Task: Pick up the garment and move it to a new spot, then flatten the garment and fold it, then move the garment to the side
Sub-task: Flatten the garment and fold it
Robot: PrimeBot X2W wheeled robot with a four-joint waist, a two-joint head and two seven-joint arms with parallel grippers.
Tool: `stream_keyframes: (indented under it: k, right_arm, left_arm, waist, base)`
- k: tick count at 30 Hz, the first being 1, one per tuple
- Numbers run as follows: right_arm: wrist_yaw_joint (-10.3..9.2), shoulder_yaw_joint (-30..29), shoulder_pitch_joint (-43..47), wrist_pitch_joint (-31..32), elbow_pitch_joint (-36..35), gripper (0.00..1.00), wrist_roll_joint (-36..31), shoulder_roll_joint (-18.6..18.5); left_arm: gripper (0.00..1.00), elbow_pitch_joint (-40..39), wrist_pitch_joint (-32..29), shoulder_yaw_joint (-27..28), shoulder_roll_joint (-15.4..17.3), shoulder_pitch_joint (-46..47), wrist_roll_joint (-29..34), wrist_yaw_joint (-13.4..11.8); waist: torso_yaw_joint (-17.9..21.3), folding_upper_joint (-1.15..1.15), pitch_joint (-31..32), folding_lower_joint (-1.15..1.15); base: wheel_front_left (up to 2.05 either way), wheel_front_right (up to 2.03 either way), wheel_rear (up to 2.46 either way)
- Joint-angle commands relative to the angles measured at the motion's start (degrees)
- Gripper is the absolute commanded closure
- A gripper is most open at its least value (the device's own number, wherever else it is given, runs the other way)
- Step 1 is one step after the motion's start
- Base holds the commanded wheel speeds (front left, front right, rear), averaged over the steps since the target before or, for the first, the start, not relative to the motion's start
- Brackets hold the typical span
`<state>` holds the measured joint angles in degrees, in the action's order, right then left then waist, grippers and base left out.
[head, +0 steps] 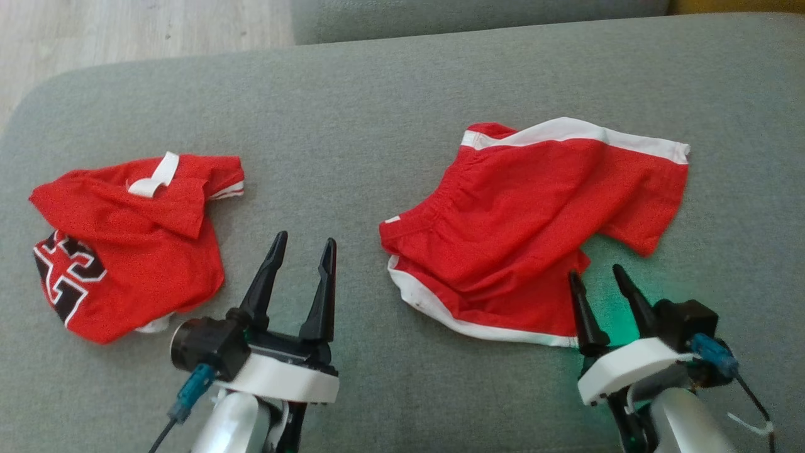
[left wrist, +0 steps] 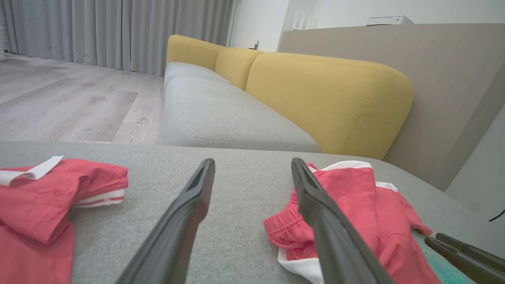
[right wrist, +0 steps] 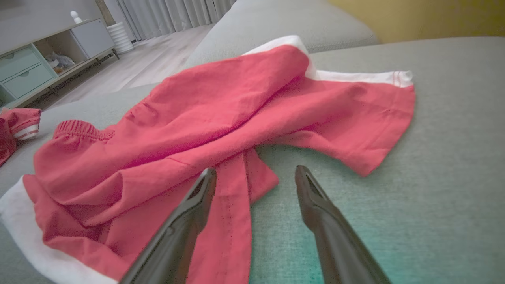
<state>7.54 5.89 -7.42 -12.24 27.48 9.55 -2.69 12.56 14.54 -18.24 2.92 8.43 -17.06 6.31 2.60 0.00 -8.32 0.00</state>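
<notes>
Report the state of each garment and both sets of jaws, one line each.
Red shorts: rumpled, unfolded, lying loose on the cushion.
Red jersey: bunched up, lying loose to the left.
Left jaws: open, empty, over bare cushion.
Right jaws: open, empty, at the shorts' near edge.

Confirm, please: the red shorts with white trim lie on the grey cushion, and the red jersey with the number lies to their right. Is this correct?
Not quite. The head view shows the jersey to the left of the shorts, not the right. Both lie on the grey cushion.
</notes>
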Motion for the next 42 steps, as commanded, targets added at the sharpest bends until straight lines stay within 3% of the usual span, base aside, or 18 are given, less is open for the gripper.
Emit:
stream_keyframes:
  k: [1, 12, 13, 14, 15, 22, 31, 37, 38, 39, 42]
  right_arm:
    - [-0.05, 2.27, -2.38, 0.55, -0.05, 0.0, 1.73, -0.2]
    - [-0.05, 8.47, -6.24, 8.11, 7.28, 0.0, 6.08, -0.19]
    - [-0.05, 8.77, -6.46, 8.61, 7.69, 0.18, 6.19, -0.19]
    - [-0.05, 8.85, -6.65, 8.86, 8.01, 0.78, 6.23, -0.19]
    - [-0.05, 8.72, -6.77, 8.95, 8.3, 1.0, 6.03, -0.19]
    - [-0.05, 0.32, -7.2, 9.05, 9.33, 1.0, 1.39, -0.19]
    - [-0.05, -17.9, -9.46, 11.87, 4.06, 1.0, -8.76, -1.24]
    - [-0.05, -30.28, -11.01, 17.23, 0.95, 1.0, -17.03, -0.96]
    - [-0.05, -31.5, -11.23, 17.16, 0.23, 0.27, -18.1, -0.81]
    - [-0.05, -32.03, -11.26, 16.39, -0.87, 0.0, -19.9, -0.54]
    - [-0.05, -29.92, -10.71, 12.93, -2.87, 0.0, -20.95, -0.29]
  left_arm:
    - [0.0, -1.49, 0.46, 1.81, -0.04, 2.23, 0.45, 0.13]
    - [0.0, -1.62, 0.46, 1.78, -0.04, 3.02, 0.46, 0.23]
    - [0.0, -1.6, 0.46, 1.79, -0.04, 3.06, 0.44, 0.23]
    - [0.0, -1.58, 0.46, 1.8, -0.04, 3.08, 0.42, 0.24]
    - [0.0, -1.55, 0.46, 1.81, -0.04, 3.08, 0.4, 0.24]
    - [0.0, -1.22, 0.46, 2.6, -0.04, 2.43, 0.34, 0.03]
    - [0.0, -1.39, 0.46, 2.97, -0.04, 1.99, 0.6, 0.06]
    - [0.0, -1.46, 0.46, 2.61, -0.04, 1.78, 0.24, 0.01]
    - [0.0, -1.48, 0.46, 2.54, -0.04, 1.72, 0.16, 0.01]
    - [0.0, -1.53, 0.46, 2.42, -0.04, 1.59, 0.01, -0.02]
    - [0.0, -1.48, 0.46, 2.38, -0.04, 1.31, -0.14, -0.05]
  waist:
    - [-0.75, 0.0, -0.52, 0.0]
    - [-2.39, 0.0, -2.26, 0.0]
    - [-2.47, 0.0, -2.3, 0.0]
    - [-2.52, 0.0, -2.3, 0.0]
    - [-2.54, 0.0, -2.23, 0.0]
    - [-1.69, 0.0, -0.57, 0.0]
    - [-0.26, 0.0, 0.8, 0.0]
    - [-0.41, 0.0, 1.23, 0.0]
    - [-0.53, 0.0, 1.28, 0.0]
    - [-0.73, 0.0, 1.39, 0.0]
    - [-0.88, 0.0, 1.72, 0.0]
  base:
    - [0.0, 0.0, 0.0]
    - [0.0, 0.0, 0.0]
    - [0.0, 0.0, 0.0]
    - [0.0, 0.0, 0.0]
    - [0.0, 0.0, 0.0]
    - [0.0, 0.0, 0.0]
    - [0.0, 0.0, 0.0]
    - [0.0, 0.0, 0.0]
    - [0.0, 0.0, 0.0]
    - [0.0, 0.0, 0.0]
    - [0.0, 0.0, 0.0]
